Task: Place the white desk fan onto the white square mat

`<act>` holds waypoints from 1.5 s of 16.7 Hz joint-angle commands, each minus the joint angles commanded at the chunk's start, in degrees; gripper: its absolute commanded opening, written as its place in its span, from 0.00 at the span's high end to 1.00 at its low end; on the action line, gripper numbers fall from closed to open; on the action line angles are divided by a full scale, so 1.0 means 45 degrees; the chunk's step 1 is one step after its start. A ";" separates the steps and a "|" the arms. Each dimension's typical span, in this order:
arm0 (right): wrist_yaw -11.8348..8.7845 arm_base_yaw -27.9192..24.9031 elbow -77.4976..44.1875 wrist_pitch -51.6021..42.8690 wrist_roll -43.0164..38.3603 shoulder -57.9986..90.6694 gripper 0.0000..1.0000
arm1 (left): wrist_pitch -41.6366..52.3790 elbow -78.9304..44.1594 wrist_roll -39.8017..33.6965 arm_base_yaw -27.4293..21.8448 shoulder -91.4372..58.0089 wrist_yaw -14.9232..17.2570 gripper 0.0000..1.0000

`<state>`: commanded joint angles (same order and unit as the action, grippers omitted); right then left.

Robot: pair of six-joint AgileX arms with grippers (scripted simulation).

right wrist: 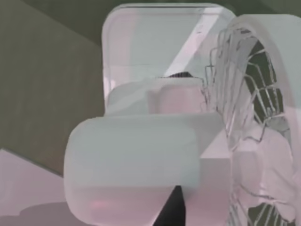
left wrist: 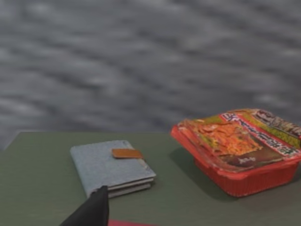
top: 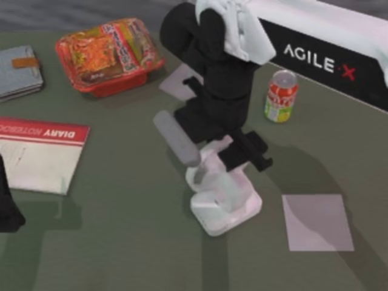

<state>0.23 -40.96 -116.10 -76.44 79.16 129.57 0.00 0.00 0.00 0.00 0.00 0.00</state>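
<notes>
Fan: the white desk fan [top: 225, 200] stands near the middle of the desk [top: 121, 242], a bit toward the front edge, on its rounded-square base.
Mat: the white square mat [top: 317, 222] lies flat just beside the fan, toward the desk's right edge. The fan is not on it yet.
Right hand: the right hand [top: 224, 160] is down on top of the fan. I cannot tell if it is open or closed, because the arm hides it.
How the fan handles: I think it is light and hard plastic. The thin wire grille [right wrist: 244, 94] could bend, so the solid neck or motor block behind the head looks like the best place to hold. It may tip if held too high.
Left hand: the left hand [top: 7, 209] is parked at the desk's left edge.
Around: a diary notebook [top: 39, 151], a red noodle tray [top: 109, 54], a grey wallet [top: 19, 71] and a soda can [top: 280, 96].
</notes>
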 joint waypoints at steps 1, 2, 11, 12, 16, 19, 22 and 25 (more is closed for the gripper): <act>0.0000 0.0000 0.0000 0.0000 0.0000 0.0000 1.00 | 0.0000 0.0000 0.0000 0.0000 0.0000 0.0000 0.00; 0.0000 0.0000 0.0000 0.0000 0.0000 0.0000 1.00 | 0.0000 0.0000 0.0000 0.0000 0.0000 0.0000 0.00; 0.0004 -0.0076 -0.2871 -0.2494 0.0012 0.0327 1.00 | 0.0000 0.0000 0.0000 0.0000 0.0000 0.0000 0.00; 0.0004 -0.0076 -0.3109 -0.2730 -0.0001 0.0348 1.00 | 0.0000 0.0000 0.0000 0.0000 0.0000 0.0000 0.00; 0.0003 -0.0016 -0.3189 -0.2806 -0.0030 0.0310 1.00 | 0.0000 0.0000 0.0000 0.0000 0.0000 0.0000 0.00; 0.0049 -0.0013 -0.3130 -0.2746 -0.0371 0.0276 1.00 | 0.0000 0.0000 0.0000 0.0000 0.0000 0.0000 0.00; 0.0228 0.0031 -0.2929 -0.2511 -0.1906 0.0139 1.00 | 0.0000 0.0000 0.0000 0.0000 0.0000 0.0000 0.00; 0.0476 0.0153 -0.2635 -0.2154 -0.4633 -0.0121 1.00 | 0.0000 0.0000 0.0000 0.0000 0.0000 0.0000 0.00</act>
<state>2.37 -40.27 -127.96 -86.13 58.31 129.03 0.00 0.00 0.00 0.00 0.00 0.00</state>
